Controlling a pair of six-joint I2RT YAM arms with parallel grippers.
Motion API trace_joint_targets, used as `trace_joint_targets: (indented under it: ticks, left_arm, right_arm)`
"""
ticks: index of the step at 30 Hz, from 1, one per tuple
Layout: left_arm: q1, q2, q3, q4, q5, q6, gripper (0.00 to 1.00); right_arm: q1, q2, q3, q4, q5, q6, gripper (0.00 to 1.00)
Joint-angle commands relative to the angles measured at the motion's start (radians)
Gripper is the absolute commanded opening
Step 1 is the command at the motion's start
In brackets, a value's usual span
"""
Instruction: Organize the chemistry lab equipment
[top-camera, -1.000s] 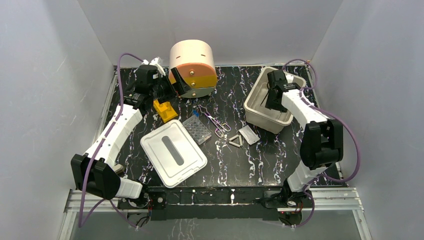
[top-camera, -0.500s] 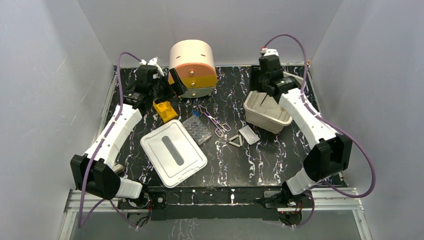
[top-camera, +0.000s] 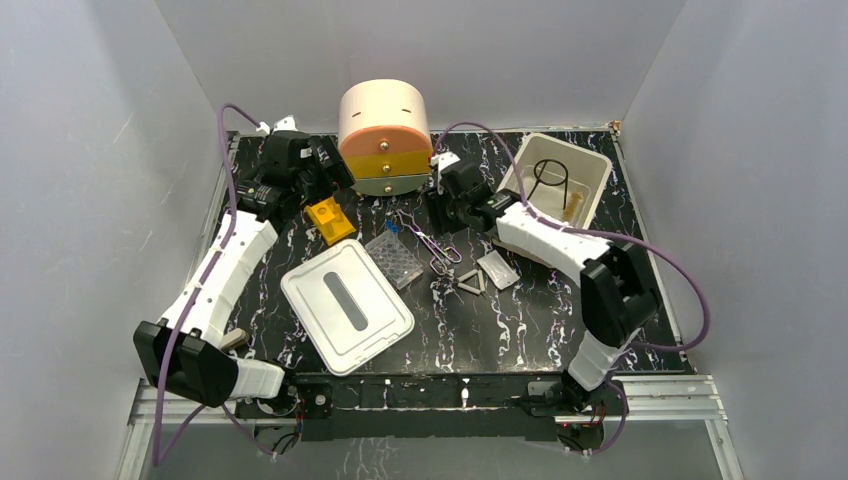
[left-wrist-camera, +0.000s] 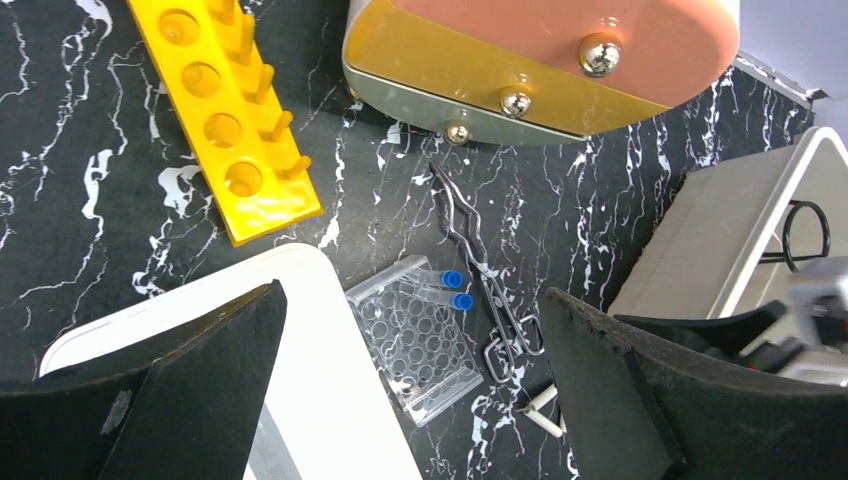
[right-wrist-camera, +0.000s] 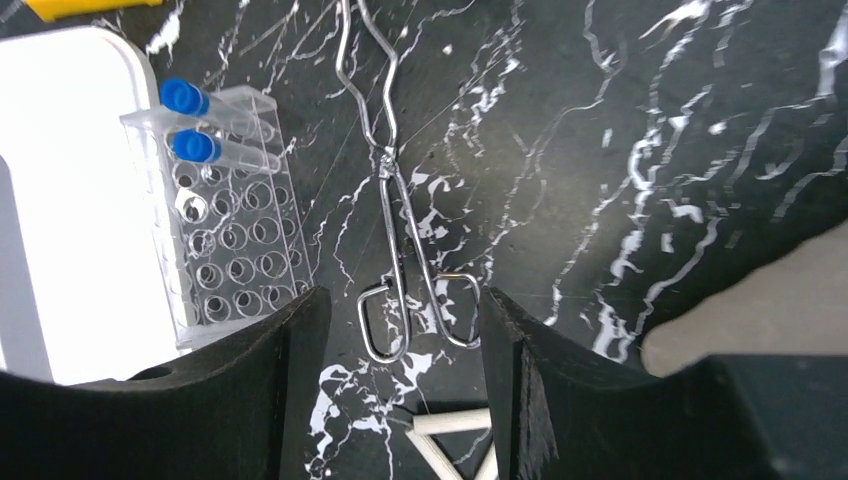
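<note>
white triangle (right-wrist-camera: 448, 421) cut off below (right wrist), yellow rack (left-wrist-camera: 230, 130) cropped

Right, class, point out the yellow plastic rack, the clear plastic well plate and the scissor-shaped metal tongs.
yellow plastic rack (left-wrist-camera: 268, 212): left wrist view, flat near end.
clear plastic well plate (right-wrist-camera: 235, 250): right wrist view, well grid.
scissor-shaped metal tongs (right-wrist-camera: 385, 165): right wrist view, pivot.

L hand (left-wrist-camera: 410, 300) spread wide, R hand (right-wrist-camera: 400, 300) parted, both empty.

Drawer unit (top-camera: 385, 125), white bin (top-camera: 561, 139) and lid (top-camera: 385, 322) stand apart.
</note>
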Motion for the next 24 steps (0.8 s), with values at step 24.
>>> trace_joint_targets:
  ticks: [24]
  left_arm:
    - [-0.001,-0.036,0.017,0.033,0.048,0.02,0.98]
  right_arm:
    - [0.056,0.351,0.043,0.306,0.024,-0.121,0.56]
